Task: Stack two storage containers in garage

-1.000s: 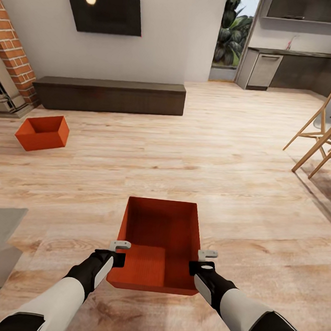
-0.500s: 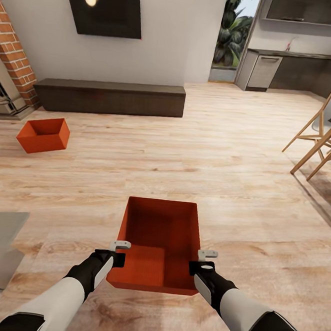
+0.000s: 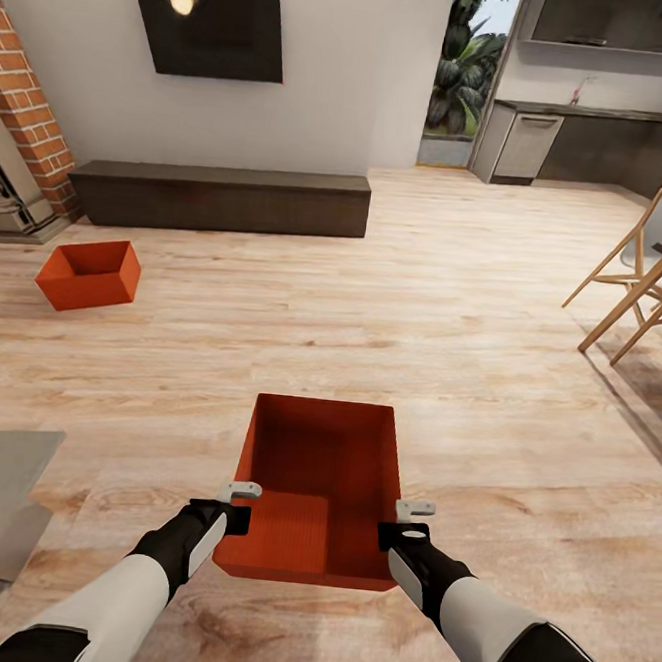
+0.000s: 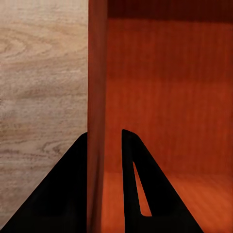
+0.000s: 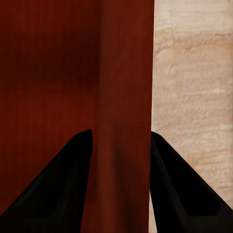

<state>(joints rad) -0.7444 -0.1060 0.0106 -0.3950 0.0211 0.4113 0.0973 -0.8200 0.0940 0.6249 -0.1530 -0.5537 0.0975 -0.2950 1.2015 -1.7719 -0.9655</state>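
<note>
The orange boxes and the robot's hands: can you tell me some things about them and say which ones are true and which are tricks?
1. Both hands pinch the walls of the near orange box. True: the left gripper holds its left wall and the right gripper its right wall.
2. The near box is full of toys. False: it is empty.
3. The second orange box sits on the wood floor near the brick fireplace. True.
4. The second box sits on top of the long dark cabinet. False: it is on the floor in front of it.
5. A dark screen hangs on the wall above the cabinet. True.
</note>
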